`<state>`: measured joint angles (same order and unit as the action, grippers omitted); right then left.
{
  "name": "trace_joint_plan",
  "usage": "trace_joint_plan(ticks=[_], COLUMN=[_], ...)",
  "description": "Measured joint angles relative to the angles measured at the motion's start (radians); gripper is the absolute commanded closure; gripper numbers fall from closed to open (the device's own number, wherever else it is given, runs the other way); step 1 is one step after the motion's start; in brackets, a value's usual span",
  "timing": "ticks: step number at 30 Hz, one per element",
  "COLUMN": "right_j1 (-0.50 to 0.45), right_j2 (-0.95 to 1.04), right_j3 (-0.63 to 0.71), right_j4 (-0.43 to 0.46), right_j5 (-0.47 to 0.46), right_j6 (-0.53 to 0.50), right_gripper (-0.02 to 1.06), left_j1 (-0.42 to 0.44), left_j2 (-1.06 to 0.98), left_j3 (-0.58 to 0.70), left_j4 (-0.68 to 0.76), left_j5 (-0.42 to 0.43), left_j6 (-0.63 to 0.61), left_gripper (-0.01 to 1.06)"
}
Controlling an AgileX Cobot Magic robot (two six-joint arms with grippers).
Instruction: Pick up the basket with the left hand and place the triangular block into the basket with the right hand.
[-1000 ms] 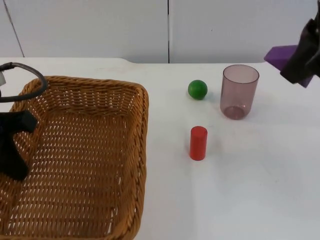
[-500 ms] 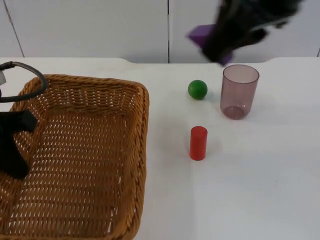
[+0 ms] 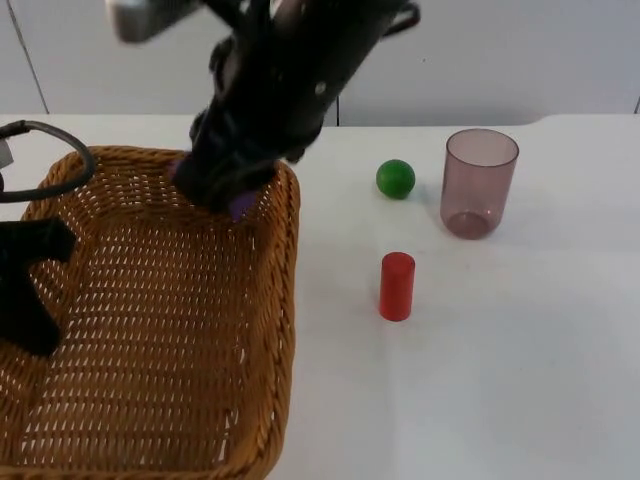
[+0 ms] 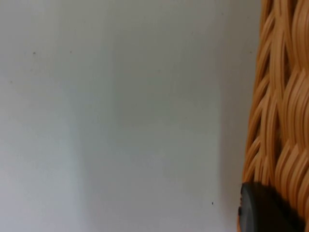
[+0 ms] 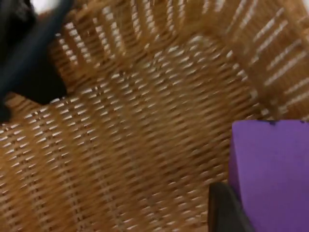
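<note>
The wicker basket (image 3: 150, 320) fills the table's left half, and my left gripper (image 3: 25, 290) is shut on its left rim (image 4: 277, 121). My right gripper (image 3: 215, 190) hangs over the basket's far right corner, shut on the purple triangular block (image 3: 238, 206), most of which the arm hides. In the right wrist view the purple block (image 5: 270, 174) sits beside a black fingertip (image 5: 227, 208), above the basket's woven floor (image 5: 135, 135).
A green ball (image 3: 395, 179), a translucent purple cup (image 3: 478, 183) and a red cylinder (image 3: 397, 286) stand on the white table (image 3: 500, 380) to the right of the basket. The right arm stretches across the back of the table.
The right arm has swung from the far right, across the back of the table, to above the basket, carrying the purple block. The left gripper and basket have stayed put.
</note>
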<state>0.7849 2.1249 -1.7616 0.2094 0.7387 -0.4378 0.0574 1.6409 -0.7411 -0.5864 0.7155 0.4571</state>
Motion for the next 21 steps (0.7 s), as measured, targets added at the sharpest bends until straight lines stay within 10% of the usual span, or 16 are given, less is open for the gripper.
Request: trace_joint_plan(ticks=[7, 21], right_j1=[0.0, -0.139], right_j2=[0.042, -0.384], right_j3=[-0.001, 0.026], right_j4=[0.019, 0.02], right_j5=[0.0, 0.083], right_j6=[0.0, 0.0], right_gripper=[0.3, 0.25], left_j1=[0.0, 0.0], left_j2=[0.0, 0.0], left_j3=[0.0, 0.0], left_j4=[-0.01, -0.01], left_j5=[0.0, -0.004], left_j6=[0.0, 0.006], left_gripper=[1.05, 1.05])
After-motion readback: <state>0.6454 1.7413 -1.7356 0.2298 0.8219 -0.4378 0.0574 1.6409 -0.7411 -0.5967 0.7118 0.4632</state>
